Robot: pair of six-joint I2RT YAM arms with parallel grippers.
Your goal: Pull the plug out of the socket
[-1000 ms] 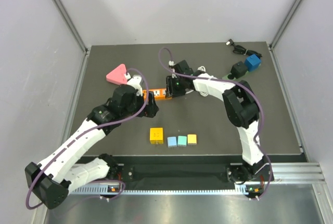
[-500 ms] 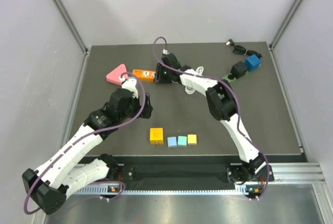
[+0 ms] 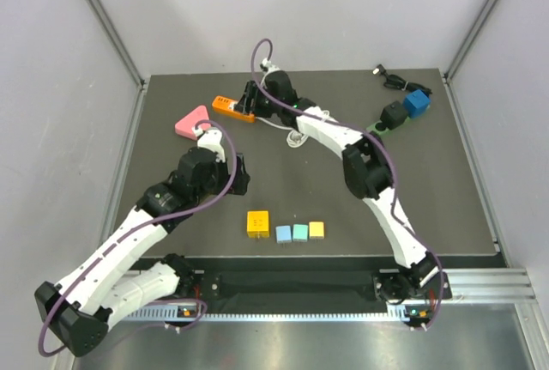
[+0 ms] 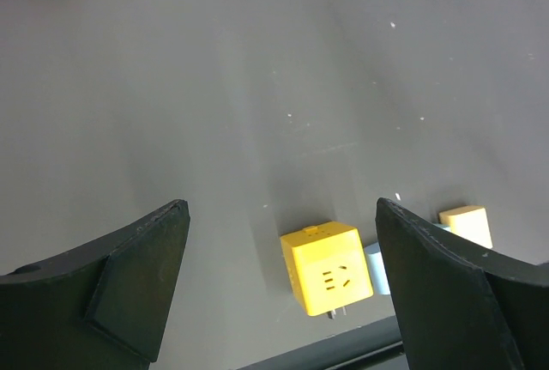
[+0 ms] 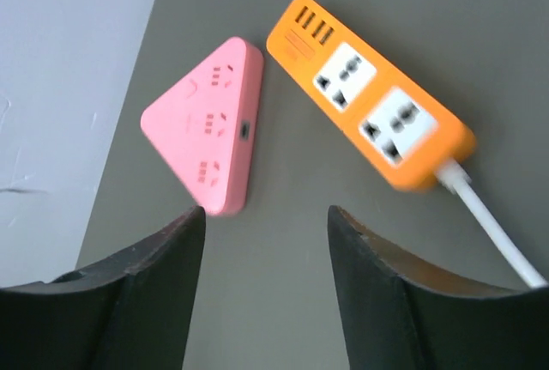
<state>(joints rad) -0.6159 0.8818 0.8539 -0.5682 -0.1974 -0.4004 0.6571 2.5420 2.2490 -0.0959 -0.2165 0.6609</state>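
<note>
The orange power strip [image 3: 232,108] lies at the far left-centre of the mat, next to the pink triangular socket [image 3: 192,121]. In the right wrist view the strip [image 5: 369,112] shows two empty sockets and USB ports, with its white cable [image 5: 491,220] leading off. No plug sits in it. My right gripper [image 3: 255,100] hovers over it, open and empty [image 5: 266,233]. My left gripper [image 3: 243,174] is open and empty [image 4: 282,209] above the yellow cube socket [image 4: 330,267].
The white cable is coiled [image 3: 296,138] mid-mat. The yellow cube [image 3: 257,222] and three small adaptors [image 3: 300,232] lie near the front edge. Blue [image 3: 419,102] and black [image 3: 394,115] adaptors and a black cable [image 3: 388,75] are at the far right.
The orange strip moved from mid-mat to the far left beside the pink socket, along with my right gripper. My left gripper stayed open and hardly moved.
</note>
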